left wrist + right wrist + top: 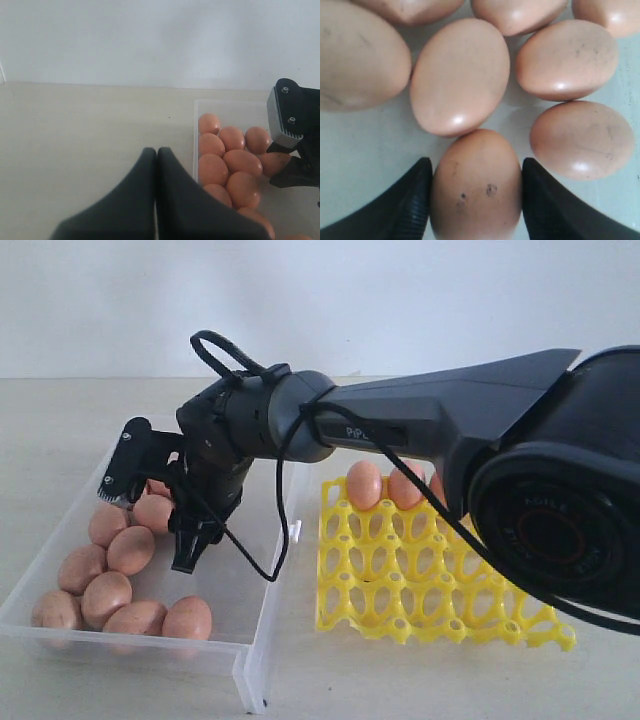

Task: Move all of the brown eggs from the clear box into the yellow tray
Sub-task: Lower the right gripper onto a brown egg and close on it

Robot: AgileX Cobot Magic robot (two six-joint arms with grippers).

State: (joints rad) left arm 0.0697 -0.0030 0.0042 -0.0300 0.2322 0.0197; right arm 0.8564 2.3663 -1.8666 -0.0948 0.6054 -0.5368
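Note:
The clear box (236, 592) lies on the left with several brown eggs (107, 595) along its left side. My right gripper (150, 515) reaches across into the box. In the right wrist view, both fingers of this gripper (476, 165) press the sides of one speckled brown egg (476, 192) that rests among the others. The yellow tray (420, 590) lies to the right of the box. Two eggs (363, 484) stand in its back row, and a third is partly hidden by the arm. My left gripper (157, 151) is shut and empty over bare table beside the box (195, 145).
The right arm (430, 425) stretches low over the back of the yellow tray. A black cable (262, 560) loops down from the wrist over the box's right wall. A white wall stands behind the table.

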